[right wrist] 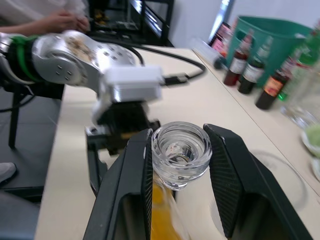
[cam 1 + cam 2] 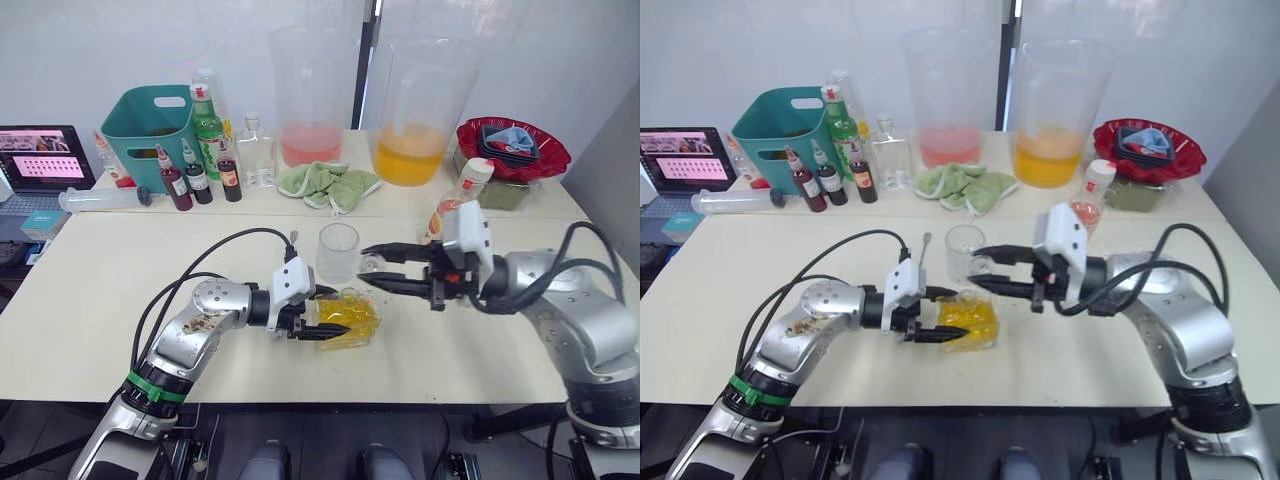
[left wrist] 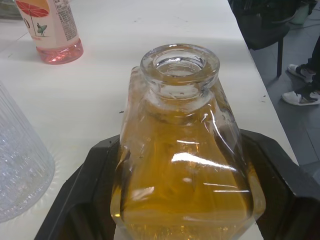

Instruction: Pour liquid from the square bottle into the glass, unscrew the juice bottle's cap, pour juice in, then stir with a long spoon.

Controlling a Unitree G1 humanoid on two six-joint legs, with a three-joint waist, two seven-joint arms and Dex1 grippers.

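Cream table [image 2: 120,330] in front, crowded along its far edge. Two huge clear pitchers [image 2: 418,108] at the back. Slim juice bottle [image 2: 455,205] upright behind the right arm. Glass [image 2: 338,252] upright at table centre. Square bottle [image 2: 348,318] of yellow liquid [image 3: 185,190] just in front of the glass, body clamped in left gripper [image 2: 322,314]. Right gripper [image 2: 378,267] closed, black fingers [image 1: 227,170] holding the bottle's glass stopper.
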